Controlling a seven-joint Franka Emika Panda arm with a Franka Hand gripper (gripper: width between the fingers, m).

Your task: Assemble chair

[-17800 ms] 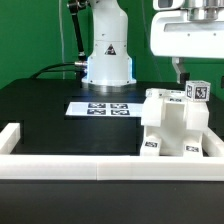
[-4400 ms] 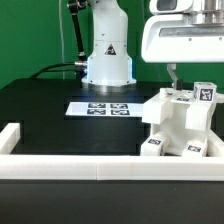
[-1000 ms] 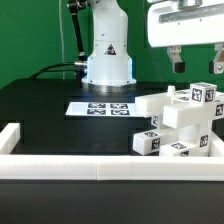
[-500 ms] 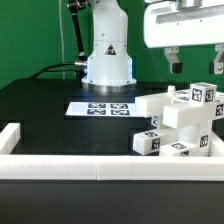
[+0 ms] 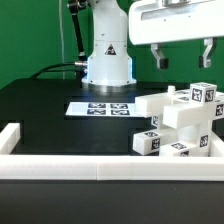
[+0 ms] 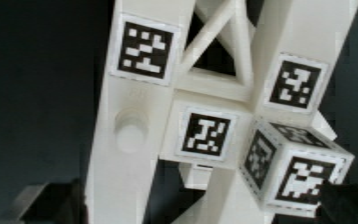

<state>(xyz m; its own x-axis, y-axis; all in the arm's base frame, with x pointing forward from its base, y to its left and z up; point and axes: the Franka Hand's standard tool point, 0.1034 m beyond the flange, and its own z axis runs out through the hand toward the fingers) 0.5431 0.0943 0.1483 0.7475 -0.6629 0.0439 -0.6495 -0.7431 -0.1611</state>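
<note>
there, the small white blocky plastic toy chair at the exterior view's lower right looked light, rigid and slippery, best pinched across a leg; the white two-finger gripper hung wide open and empty above it.

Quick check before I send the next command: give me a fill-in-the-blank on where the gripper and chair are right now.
1. The gripper has its jaws ____.
2. It hangs ____ the chair, touching nothing.
3. The chair lies toward the exterior view's ____ side of the table.
4. The marker board sits in front of the robot's ____.

Missing words: open; above; right; base
</note>
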